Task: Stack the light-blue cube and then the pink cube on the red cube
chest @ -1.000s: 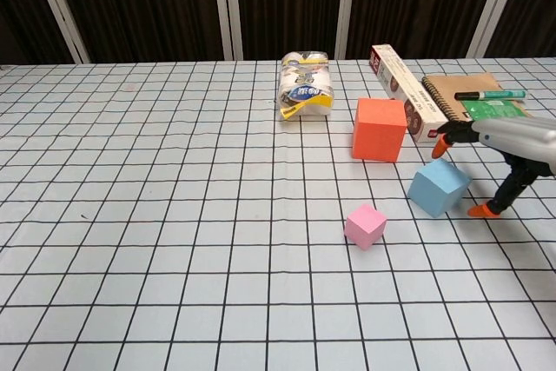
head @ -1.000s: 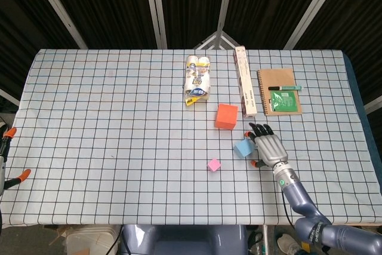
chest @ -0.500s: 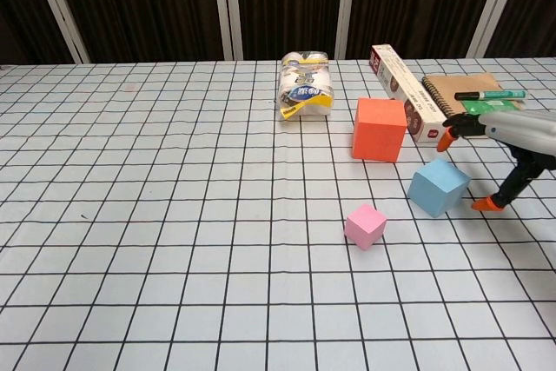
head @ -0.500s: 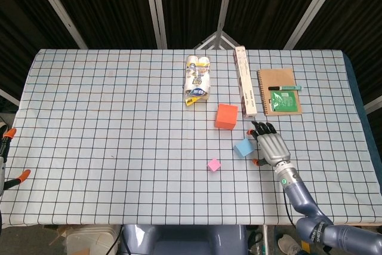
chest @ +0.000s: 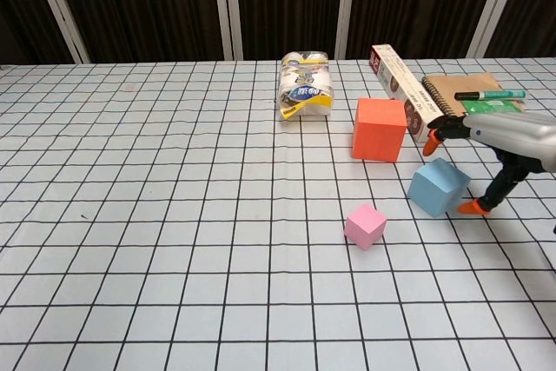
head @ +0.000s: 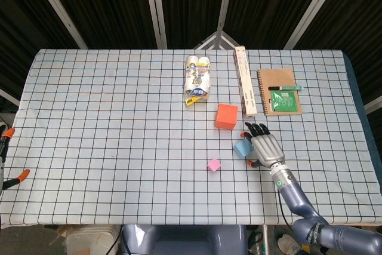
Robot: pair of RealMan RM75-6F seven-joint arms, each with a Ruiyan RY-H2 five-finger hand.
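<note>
The setting presents as a robot test laboratory or staged recording bay, not a home or shop. A desk [head: 119,123] covered with a white cloth printed in a black grid stands before black curtains [chest: 130,6] hung between pale metal frame bars [head: 156,7], and a robot hand [head: 265,147] on a jointed arm reaches over its near edge. Loose props lie on it: foam cubes, a wrapped pack of rolls [head: 197,79], a long carton [head: 245,88] and a spiral notebook [head: 279,91] with a marker [head: 284,88].
</note>
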